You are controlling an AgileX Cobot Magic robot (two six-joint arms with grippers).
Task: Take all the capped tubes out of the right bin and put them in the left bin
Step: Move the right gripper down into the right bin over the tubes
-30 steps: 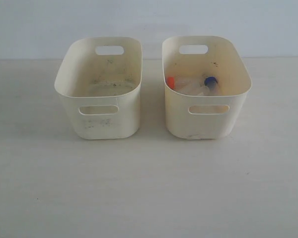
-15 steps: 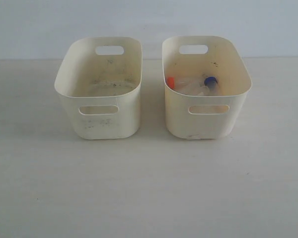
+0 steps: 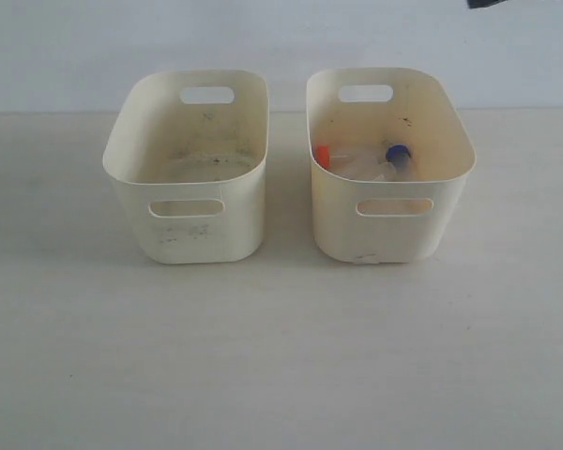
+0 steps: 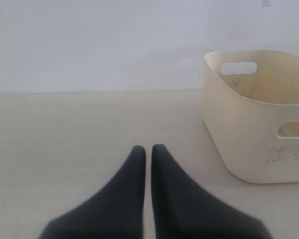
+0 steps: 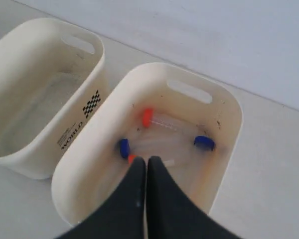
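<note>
Looking widest first, you had the table (image 3: pixel 281 356) carrying two cream tubs just beside each other: the left bin (image 3: pixel 188 230) with its speckled floor, and the right bin (image 3: pixel 394 234). (first reviewer)

Agreed. All of the capped tubes (image 5: pixel 162 122) lay on the floor of the right bin, and none was in the left one. Your right gripper (image 5: pixel 147 160) hung above them, fingers pressed together on nothing. (second reviewer)

Your left gripper (image 4: pixel 145 148) was clenched and empty too, low over the table beside the left bin. I judged it no obstacle. (first reviewer)

The step in hand looked like the reach into the right bin. You needed to spread those fingers before descending, then drop straight between the walls and take one tube across its body. (second reviewer)

The walls were the main hindrance, with the neighbouring tubes next. I would have picked the tube with the orange-red cap (image 5: pixel 147 117), lying a little apart. One blue cap (image 5: pixel 204 143) sat near a wall, and the second blue cap (image 5: pixel 123 148) hugged the opposite one, which was awkward for the fingers. (first reviewer)
</note>
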